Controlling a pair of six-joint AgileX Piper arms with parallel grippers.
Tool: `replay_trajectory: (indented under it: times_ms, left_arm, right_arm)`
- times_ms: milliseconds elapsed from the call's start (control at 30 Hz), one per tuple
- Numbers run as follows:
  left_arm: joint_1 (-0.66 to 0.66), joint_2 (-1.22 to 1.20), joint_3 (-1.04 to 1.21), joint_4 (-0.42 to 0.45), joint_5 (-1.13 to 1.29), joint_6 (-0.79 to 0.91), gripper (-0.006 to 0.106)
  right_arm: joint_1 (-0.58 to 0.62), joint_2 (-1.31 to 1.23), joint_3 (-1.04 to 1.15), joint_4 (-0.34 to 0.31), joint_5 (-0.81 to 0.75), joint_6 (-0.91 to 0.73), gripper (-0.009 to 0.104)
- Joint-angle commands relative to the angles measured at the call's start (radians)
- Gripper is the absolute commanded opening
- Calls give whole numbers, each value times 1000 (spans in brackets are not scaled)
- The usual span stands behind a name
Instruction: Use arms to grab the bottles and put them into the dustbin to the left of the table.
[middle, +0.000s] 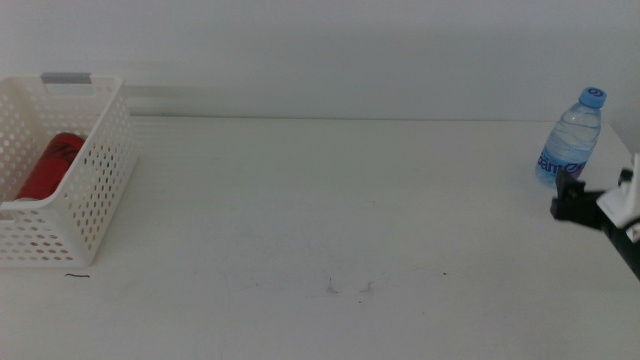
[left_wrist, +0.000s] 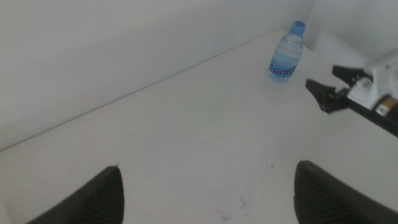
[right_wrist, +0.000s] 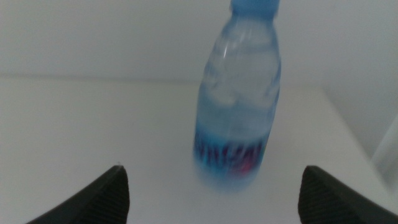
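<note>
A small clear water bottle (middle: 574, 136) with a blue cap and blue label stands upright at the table's far right. My right gripper (middle: 568, 197) is open and empty just in front of it, with the bottle (right_wrist: 239, 106) close ahead of its jaws. The red soda can (middle: 47, 166) lies inside the white perforated dustbin (middle: 100, 190) at the table's left. My left gripper (left_wrist: 209, 167) is open and empty, out of the middle view. Its wrist view shows the bottle (left_wrist: 287, 53) and the right gripper (left_wrist: 321, 76) far off. The yellow-liquid bottle is out of view.
The white table (middle: 330, 210) has a few small dark scuffs (middle: 348, 288) near the front middle. A white wall runs behind the table's far edge. The dustbin's grey handle (middle: 67, 77) is on its far rim.
</note>
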Motion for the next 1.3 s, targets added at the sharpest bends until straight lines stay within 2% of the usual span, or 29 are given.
replay_trajectory:
  times_ms: [0,133,567,767,1267]
  left_arm:
    - [-2,-4,2,-2,-6,-1,94]
    - [-2,-4,2,-2,-6,-1,94]
    - [-2,-4,2,-2,-6,-1,94]
    - [-2,-4,2,-2,-6,-1,94]
    - [-2,-4,2,-2,-6,-1,94]
  right_arm:
    - [-8,38,-66,34,-9,-63,79]
    - [-8,115,-151,94,-9,-92,79]
    - [-9,307,-328,155,-11,-134,79]
    - [-10,364,-385,220,-13,-201,79]
    - [-10,471,-549,227,-13,-216,79]
